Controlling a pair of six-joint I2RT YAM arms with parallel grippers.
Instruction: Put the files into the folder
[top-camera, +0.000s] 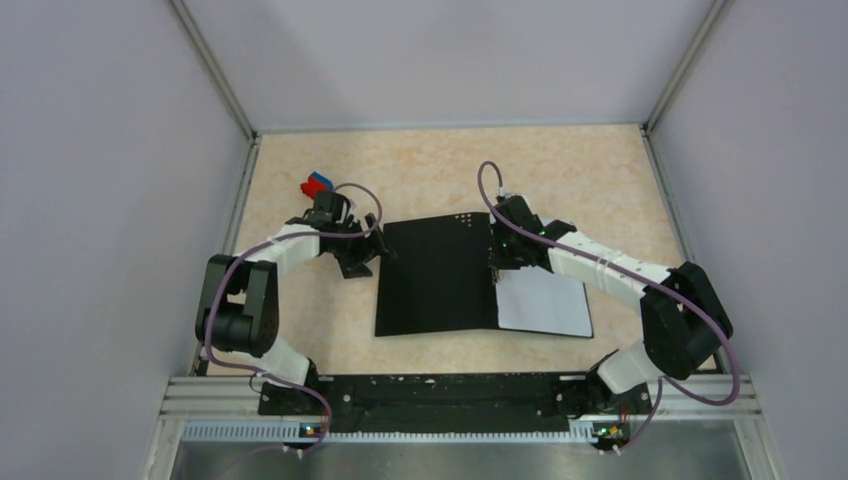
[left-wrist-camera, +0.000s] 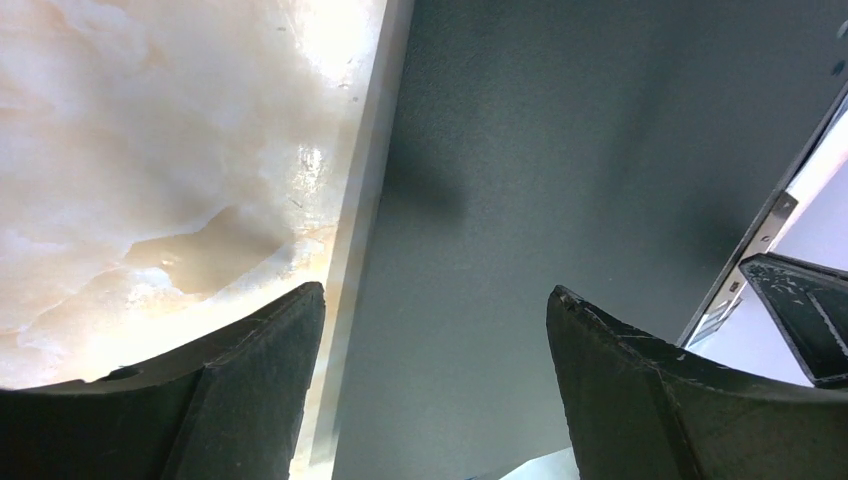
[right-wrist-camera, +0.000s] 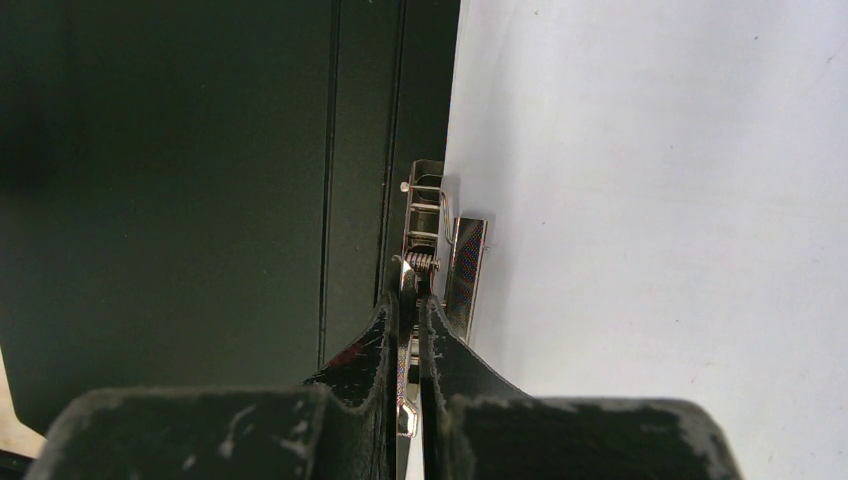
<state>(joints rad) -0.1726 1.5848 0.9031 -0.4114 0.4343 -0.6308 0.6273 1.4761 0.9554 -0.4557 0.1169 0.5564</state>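
The folder (top-camera: 435, 275) lies open in the middle of the table, black inside up. The files show as a white stack (top-camera: 545, 305) on its right half; how many sheets it holds cannot be told. My right gripper (top-camera: 497, 262) is at the spine, shut on the lever of the metal spine clip (right-wrist-camera: 425, 230), with the paper (right-wrist-camera: 650, 200) just to its right and the black cover (right-wrist-camera: 170, 200) to its left. My left gripper (top-camera: 365, 255) is open and empty over the folder's left edge (left-wrist-camera: 560, 150), one finger over the table, the other over the cover.
A small red-and-blue block (top-camera: 316, 185) sits on the marbled tabletop (left-wrist-camera: 150, 120) behind the left arm. Grey walls with metal frame rails close in the back and both sides. The right gripper's finger (left-wrist-camera: 800, 310) shows at the right edge of the left wrist view.
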